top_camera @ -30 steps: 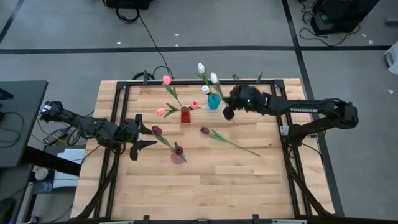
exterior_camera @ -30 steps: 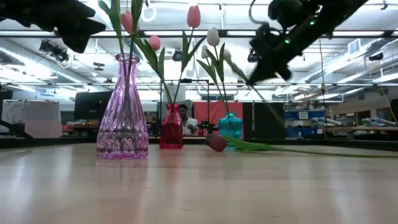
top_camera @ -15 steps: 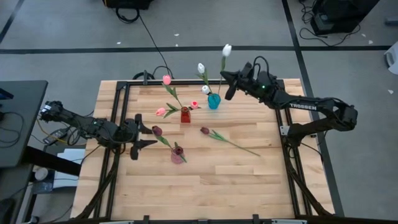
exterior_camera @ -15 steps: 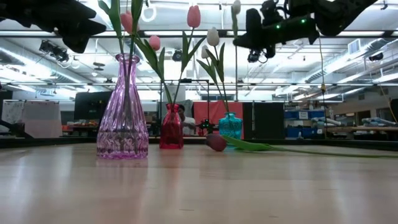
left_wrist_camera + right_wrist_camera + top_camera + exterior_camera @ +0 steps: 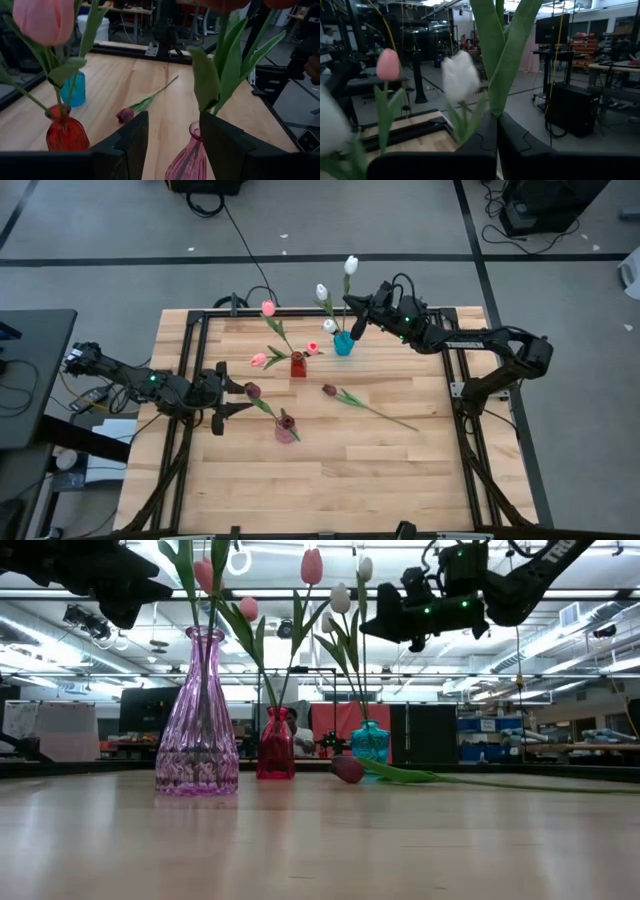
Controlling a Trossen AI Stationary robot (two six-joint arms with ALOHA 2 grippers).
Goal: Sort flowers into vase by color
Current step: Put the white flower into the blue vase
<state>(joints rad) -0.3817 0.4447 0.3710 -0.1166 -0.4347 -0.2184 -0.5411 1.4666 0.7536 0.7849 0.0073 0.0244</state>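
We see the right gripper (image 5: 357,313) raised above the far edge of the table (image 5: 330,470), at about one o'clock from the table's middle; its fingers are clamped narrowly on the stem of a white tulip (image 5: 351,265), whose head stands high over the teal vase (image 5: 343,343); in the right wrist view the green leaves rise straight out from between the closed fingers (image 5: 475,145). The teal vase already holds two other white tulips (image 5: 322,291); just beside it at nine o'clock stands the red vase (image 5: 298,365) with pink tulips (image 5: 268,308) leaning out of it. Nearer us, at about seven o'clock from the red one, the pink glass vase (image 5: 286,429) carries maroon tulips (image 5: 252,390); one more maroon tulip (image 5: 329,390) lies flat on the wood, its stem running toward four o'clock. The left gripper (image 5: 228,393) hovers at nine o'clock of the pink glass vase, near it but apart; its fingers are partly open and hold nothing.
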